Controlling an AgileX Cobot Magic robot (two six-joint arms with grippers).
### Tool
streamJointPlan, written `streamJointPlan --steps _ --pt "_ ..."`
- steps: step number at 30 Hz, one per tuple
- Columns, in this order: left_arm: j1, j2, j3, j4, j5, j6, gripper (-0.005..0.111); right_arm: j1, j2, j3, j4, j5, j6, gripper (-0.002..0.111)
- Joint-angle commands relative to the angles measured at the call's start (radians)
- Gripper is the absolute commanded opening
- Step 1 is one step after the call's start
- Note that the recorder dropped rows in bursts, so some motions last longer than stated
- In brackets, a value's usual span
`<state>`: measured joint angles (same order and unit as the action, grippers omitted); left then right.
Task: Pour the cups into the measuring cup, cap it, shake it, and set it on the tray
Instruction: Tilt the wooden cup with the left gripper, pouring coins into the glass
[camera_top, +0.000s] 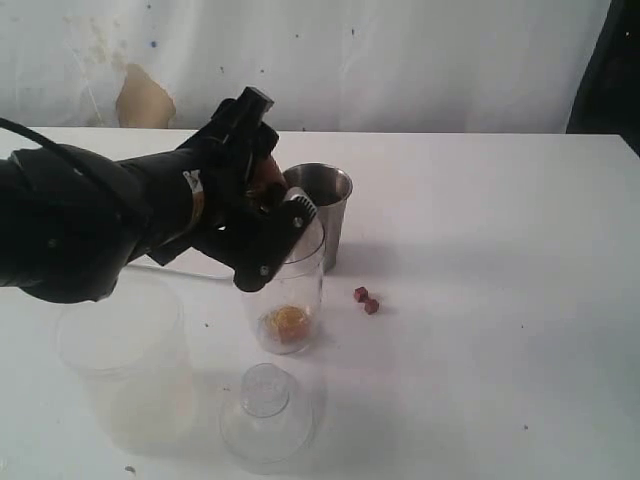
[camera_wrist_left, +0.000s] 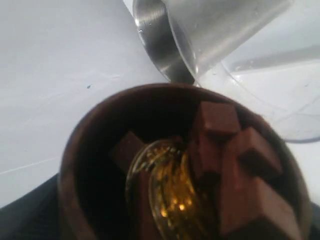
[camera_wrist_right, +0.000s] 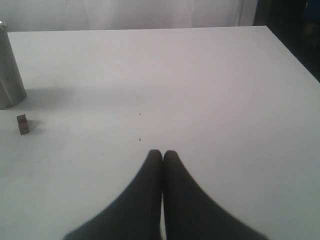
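Observation:
My left gripper (camera_top: 258, 190) is shut on the dark-brown cup (camera_top: 268, 176) and holds it tipped over the mouth of the clear measuring cup (camera_top: 290, 290). In the left wrist view the brown cup (camera_wrist_left: 100, 150) fills the frame, holding brown cubes (camera_wrist_left: 235, 165) and a shiny gold piece (camera_wrist_left: 170, 190). An orange-gold piece (camera_top: 287, 322) lies at the measuring cup's bottom. The steel tumbler (camera_top: 322, 205) stands upright just behind. The clear domed lid (camera_top: 266, 410) lies in front. My right gripper (camera_wrist_right: 162, 153) is shut and empty above bare table. The tray is mostly hidden behind my left arm.
A wide cloudy tub (camera_top: 125, 360) stands under the left arm, left of the lid. Two small red-brown cubes (camera_top: 365, 300) lie on the white table (camera_top: 500, 300) right of the measuring cup; one cube (camera_wrist_right: 22, 124) shows in the right wrist view near the steel tumbler (camera_wrist_right: 7, 70).

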<state>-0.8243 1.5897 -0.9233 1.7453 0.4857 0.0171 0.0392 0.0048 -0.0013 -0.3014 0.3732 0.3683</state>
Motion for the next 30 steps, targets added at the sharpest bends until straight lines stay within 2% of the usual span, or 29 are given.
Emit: streamJointPlan --steps 1,7,14,21,30 --pt "-0.004 0.005 -0.040 -0.001 0.028 0.004 0.000 0.001 -0.005 0.001 -0.011 -0.006 0.020 0.000" --pt "-0.028 0.039 -0.080 -0.001 0.031 0.010 0.000 0.001 -0.005 0.001 -0.011 -0.006 0.020 0.000" --pt "-0.038 0.077 -0.084 -0.001 0.110 0.162 0.000 0.001 -0.005 0.001 -0.011 -0.004 0.020 0.000" --pt "-0.041 0.081 -0.084 -0.001 0.127 0.165 0.000 0.001 -0.005 0.001 -0.011 -0.004 0.020 0.000" --pt "-0.096 0.081 -0.084 -0.001 0.194 0.175 0.000 0.001 -0.005 0.001 -0.011 -0.004 0.020 0.000"
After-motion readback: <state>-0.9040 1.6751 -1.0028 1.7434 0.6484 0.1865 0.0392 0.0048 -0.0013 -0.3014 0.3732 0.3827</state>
